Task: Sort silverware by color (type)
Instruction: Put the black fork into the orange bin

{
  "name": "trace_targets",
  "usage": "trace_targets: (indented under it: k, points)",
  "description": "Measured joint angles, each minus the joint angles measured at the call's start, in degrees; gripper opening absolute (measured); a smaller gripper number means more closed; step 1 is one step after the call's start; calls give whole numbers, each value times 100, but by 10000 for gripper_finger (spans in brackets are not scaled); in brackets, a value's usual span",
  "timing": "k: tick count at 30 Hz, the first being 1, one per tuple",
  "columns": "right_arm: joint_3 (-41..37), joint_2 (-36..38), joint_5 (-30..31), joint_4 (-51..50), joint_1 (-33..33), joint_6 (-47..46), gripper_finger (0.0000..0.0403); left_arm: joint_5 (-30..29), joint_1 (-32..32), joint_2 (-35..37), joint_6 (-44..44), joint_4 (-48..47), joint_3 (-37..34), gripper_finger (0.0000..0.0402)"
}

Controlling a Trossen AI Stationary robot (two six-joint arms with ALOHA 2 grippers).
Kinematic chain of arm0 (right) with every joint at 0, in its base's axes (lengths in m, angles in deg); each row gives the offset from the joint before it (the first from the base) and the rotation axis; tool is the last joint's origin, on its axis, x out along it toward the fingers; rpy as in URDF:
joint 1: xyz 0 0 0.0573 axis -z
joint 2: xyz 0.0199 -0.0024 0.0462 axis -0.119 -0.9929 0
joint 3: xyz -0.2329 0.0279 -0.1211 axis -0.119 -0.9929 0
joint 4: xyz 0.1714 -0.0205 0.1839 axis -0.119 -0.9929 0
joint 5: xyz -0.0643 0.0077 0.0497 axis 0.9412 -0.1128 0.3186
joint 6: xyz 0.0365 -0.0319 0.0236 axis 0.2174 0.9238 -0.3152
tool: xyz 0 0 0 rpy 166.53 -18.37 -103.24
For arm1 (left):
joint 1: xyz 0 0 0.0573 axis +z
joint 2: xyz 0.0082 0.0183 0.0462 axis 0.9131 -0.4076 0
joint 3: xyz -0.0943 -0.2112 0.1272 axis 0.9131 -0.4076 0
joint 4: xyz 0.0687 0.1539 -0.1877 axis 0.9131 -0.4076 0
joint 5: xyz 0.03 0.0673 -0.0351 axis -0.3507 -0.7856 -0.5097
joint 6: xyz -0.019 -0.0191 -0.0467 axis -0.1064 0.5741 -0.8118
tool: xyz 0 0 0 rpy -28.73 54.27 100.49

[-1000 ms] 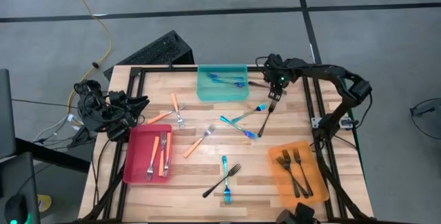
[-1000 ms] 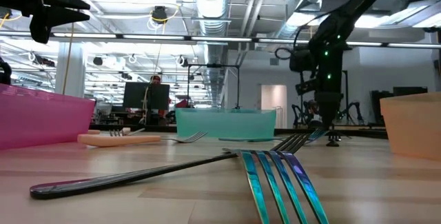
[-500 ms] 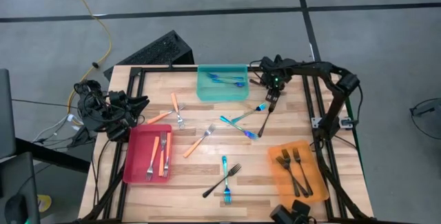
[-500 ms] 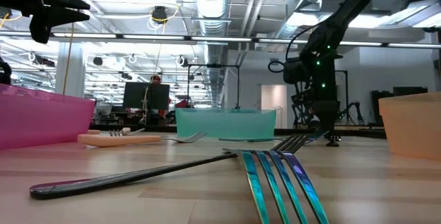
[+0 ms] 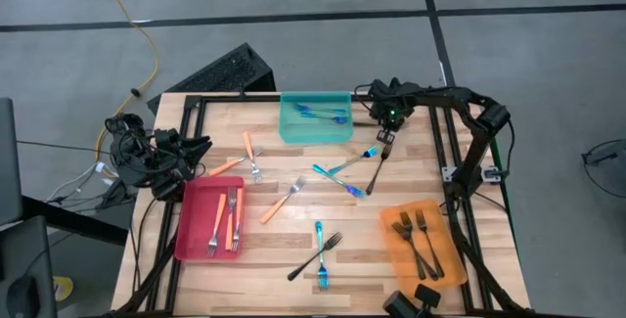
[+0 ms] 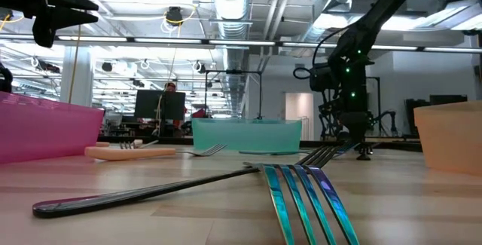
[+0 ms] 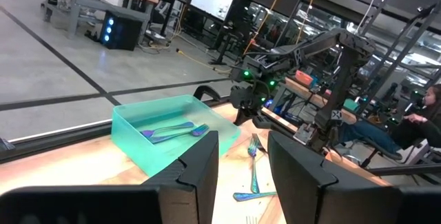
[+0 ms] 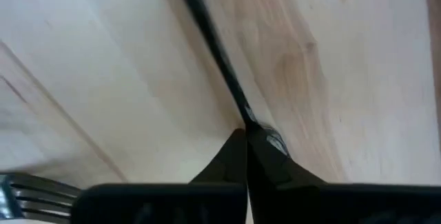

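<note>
Fingers of the right gripper [image 8: 246,136] are pinched shut on the handle of a dark fork [image 8: 213,52] lying on the table [image 5: 274,245] just right of the teal tray [image 5: 315,130]; the left gripper [image 7: 241,162] waits at the table's left edge, fingers apart and empty

Teal tray [image 5: 315,120], red tray [image 5: 192,230], orange tray [image 5: 445,257]; blue fork [image 5: 320,243], dark fork [image 5: 379,164], orange-handled fork [image 5: 282,201].
</note>
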Motion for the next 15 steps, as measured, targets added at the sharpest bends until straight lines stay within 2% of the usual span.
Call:
trace_targets:
  k: [4,15]
  points:
    - [1,3,-10,-115,-17,-3,22,0,0,0,0,0,0,112]
    - [1,24,-50,-185,-317,95,14,2,-1,0,1,0,0,112]
